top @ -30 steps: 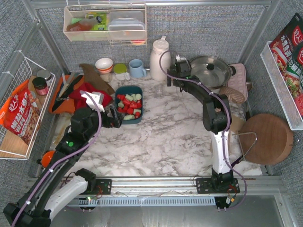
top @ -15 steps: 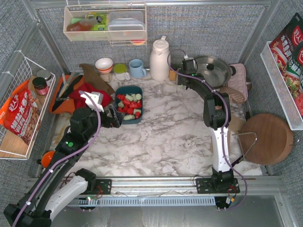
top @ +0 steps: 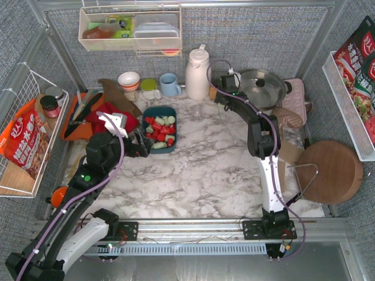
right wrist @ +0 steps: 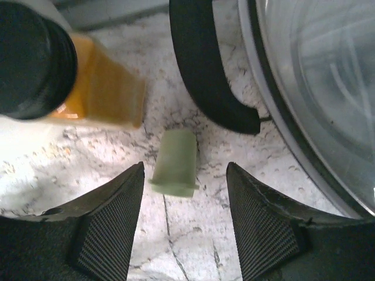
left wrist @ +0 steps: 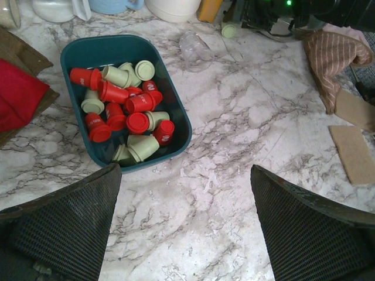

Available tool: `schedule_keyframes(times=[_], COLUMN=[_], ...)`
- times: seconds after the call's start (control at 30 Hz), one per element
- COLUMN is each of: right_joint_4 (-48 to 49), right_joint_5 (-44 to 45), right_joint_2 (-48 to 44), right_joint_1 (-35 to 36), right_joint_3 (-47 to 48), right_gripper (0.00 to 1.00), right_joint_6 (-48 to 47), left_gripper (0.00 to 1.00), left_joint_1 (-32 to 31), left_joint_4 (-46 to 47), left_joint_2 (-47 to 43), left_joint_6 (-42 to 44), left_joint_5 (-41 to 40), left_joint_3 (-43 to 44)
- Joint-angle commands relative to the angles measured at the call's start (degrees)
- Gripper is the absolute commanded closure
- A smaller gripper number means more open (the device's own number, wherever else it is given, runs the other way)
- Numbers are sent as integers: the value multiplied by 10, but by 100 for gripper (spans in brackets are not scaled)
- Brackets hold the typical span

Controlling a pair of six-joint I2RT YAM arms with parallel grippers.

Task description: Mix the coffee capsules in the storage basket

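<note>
The dark teal storage basket [top: 159, 110] sits left of centre and holds several red and mint coffee capsules [top: 160, 130]; it also shows in the left wrist view [left wrist: 183, 126] with the capsules [left wrist: 137, 105] piled together. One loose mint capsule [right wrist: 176, 161] lies on its side on the marble between the jug and the pot, also seen in the left wrist view [left wrist: 229, 30]. My right gripper [right wrist: 186, 175] is open, its fingers either side of this capsule's rim without touching it, and shows from above [top: 220, 96]. My left gripper [left wrist: 184, 170] is open and empty, just near of the basket [top: 140, 146].
A white jug [top: 197, 73], an orange bottle [right wrist: 99, 88] and a lidded pot [top: 262, 86] crowd the right gripper. A clear overturned cup [left wrist: 193, 47] lies right of the basket. A blue mug [top: 169, 84], red cloth [top: 108, 120] and round wooden board [top: 329, 171] stand around.
My right wrist moved slightly right and down between the jug and the pot, then settled slightly left. The left arm and the basket have not moved.
</note>
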Motion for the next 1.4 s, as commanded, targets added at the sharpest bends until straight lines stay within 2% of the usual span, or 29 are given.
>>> schedule_keyframes(times=[0.0, 0.17, 0.6, 0.73, 0.9, 1.0, 1.2, 1.37], right_joint_4=[-31, -63, -163, -169, -132, -89, -12, -1], right_joint_5=[36, 35, -13, -26, -26, -25, -43, -58], right_joint_2=[17, 23, 68, 66, 40, 15, -91, -215], right_joint_1=[0, -2, -4, -4, -2, 3, 21, 49], right_joint_3=[41, 58, 148, 144, 96, 56, -58, -185], right_gripper=[40, 49, 53, 59, 68, 69, 69, 69], right_joint_6=[32, 34, 32, 31, 19, -6, -82, -170], left_gripper=[1, 1, 1, 1, 1, 1, 1, 1], left_joint_1=[5, 9, 21, 26, 29, 30, 31, 33], left_joint_4=[17, 21, 29, 33, 34, 37, 43, 45], left_joint_2=[0, -6, -19, -23, -25, -25, -21, -15], left_joint_6=[-2, -3, -8, -10, -12, -13, -18, -23], left_joint_5=[15, 20, 42, 49, 53, 53, 56, 56], left_joint_3=[0, -1, -5, -7, -7, -9, -13, -13])
